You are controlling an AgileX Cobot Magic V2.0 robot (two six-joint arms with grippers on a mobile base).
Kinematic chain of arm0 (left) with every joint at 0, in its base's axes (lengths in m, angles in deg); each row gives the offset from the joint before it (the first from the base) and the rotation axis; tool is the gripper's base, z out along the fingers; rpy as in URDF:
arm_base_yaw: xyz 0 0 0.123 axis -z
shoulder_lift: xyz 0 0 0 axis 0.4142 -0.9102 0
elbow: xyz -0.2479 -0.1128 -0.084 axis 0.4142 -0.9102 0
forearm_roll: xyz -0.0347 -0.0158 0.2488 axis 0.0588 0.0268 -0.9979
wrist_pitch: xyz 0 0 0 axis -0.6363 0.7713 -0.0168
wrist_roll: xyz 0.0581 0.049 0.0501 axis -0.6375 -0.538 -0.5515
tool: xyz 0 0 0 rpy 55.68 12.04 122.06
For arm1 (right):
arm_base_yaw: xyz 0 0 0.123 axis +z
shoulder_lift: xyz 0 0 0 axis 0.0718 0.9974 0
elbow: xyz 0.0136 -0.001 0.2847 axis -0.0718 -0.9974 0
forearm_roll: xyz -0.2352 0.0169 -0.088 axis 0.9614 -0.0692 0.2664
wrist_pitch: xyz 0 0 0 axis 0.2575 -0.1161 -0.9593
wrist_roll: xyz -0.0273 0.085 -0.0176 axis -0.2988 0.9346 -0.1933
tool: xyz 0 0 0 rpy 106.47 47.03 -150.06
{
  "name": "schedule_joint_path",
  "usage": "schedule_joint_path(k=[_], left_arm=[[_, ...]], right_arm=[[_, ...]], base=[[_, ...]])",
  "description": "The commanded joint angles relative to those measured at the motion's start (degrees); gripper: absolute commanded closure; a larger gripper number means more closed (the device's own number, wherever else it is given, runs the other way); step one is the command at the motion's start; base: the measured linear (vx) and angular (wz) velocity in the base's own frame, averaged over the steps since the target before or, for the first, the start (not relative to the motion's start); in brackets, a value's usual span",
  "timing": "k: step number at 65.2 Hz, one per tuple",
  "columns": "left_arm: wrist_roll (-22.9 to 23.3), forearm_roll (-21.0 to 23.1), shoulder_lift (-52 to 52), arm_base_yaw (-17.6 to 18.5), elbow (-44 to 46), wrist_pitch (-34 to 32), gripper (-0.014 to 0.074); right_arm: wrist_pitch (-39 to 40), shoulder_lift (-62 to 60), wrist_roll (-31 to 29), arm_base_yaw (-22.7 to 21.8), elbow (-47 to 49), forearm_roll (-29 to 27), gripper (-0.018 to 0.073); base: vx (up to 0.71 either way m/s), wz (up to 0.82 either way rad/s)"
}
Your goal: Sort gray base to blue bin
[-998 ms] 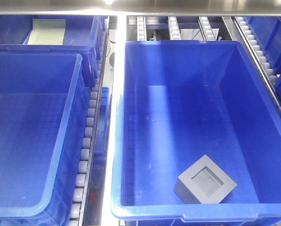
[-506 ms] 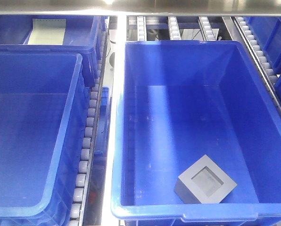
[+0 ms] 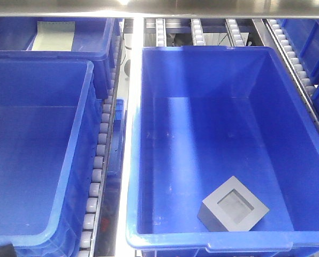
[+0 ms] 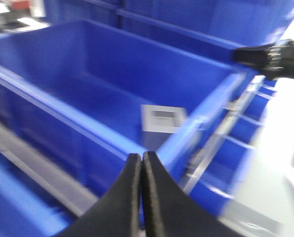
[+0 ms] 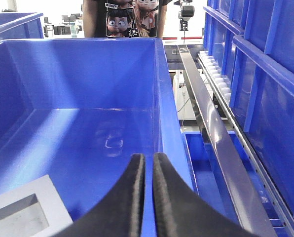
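Note:
The gray base (image 3: 233,205) lies on the floor of the right-hand blue bin (image 3: 202,50), close to its near wall, recess facing up. No gripper touches it. In the blurred left wrist view my left gripper (image 4: 141,156) is shut and empty, outside the blue bin's (image 4: 206,111) near corner, with the gray base (image 4: 162,118) beyond the rim. My right gripper (image 5: 148,157) is shut with only a thin slit between its fingers, holding nothing, outside the blue bin's near wall. The gray base (image 5: 23,210) sits to its lower left.
A second blue bin (image 3: 68,160) stands to the left, across a roller rail (image 3: 98,160). Behind it is another bin holding a pale sheet (image 3: 52,35). More rollers (image 3: 293,59) and blue bins line the right. A person (image 5: 127,17) stands beyond the bin's far wall.
A dark shape has come into the bottom-left corner of the front view. The gray base and the bins have not moved.

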Motion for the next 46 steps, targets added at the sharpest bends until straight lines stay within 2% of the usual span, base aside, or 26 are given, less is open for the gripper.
schedule_joint_path(k=[1,9,15,20,25,31,36,46], left_arm=[[-1.07,0.59,1.37,-5.4,1.51,-4.0,0.0602],[-1.07,0.54,6.58,-16.4,-0.4,-4.19,0.0602],[-1.02,0.54,11.69,-26.3,-4.36,-4.18,0.0602],[-1.02,0.42,15.52,-32.78,-7.74,-4.18,0.0602],[-1.02,0.42,15.1,-39.52,-10.39,-4.42,0.0602],[-1.02,0.42,15.02,-45.28,-12.87,-5.29,0.0602],[-1.02,0.42,15.02,-48.68,-15.22,-8.45,0.0602],[-0.78,0.49,15.02,-50.78,-20.52,-16.22,0.0602]], right_arm=[[4.5,-0.5,-0.38,-0.21,0.22,0.37,0.0564],[4.5,-0.5,-0.38,-0.21,0.22,0.37,0.0564],[4.5,-0.5,-0.38,-0.21,0.22,0.37,0.0564],[4.5,-0.5,-0.38,-0.21,0.22,0.37,0.0564],[4.5,-0.5,-0.38,-0.21,0.22,0.37,0.0564],[4.5,-0.5,-0.38,-0.21,0.22,0.37,0.0564],[4.5,-0.5,-0.38,-0.21,0.22,0.37,0.0564],[4.5,-0.5,-0.38,-0.21,0.22,0.37,0.0564]], base=[[0.0,0.0],[0.0,0.0],[0.0,0.0],[0.0,0.0],[0.0,0.0],[0.0,0.0],[0.0,0.0],[0.0,0.0]])
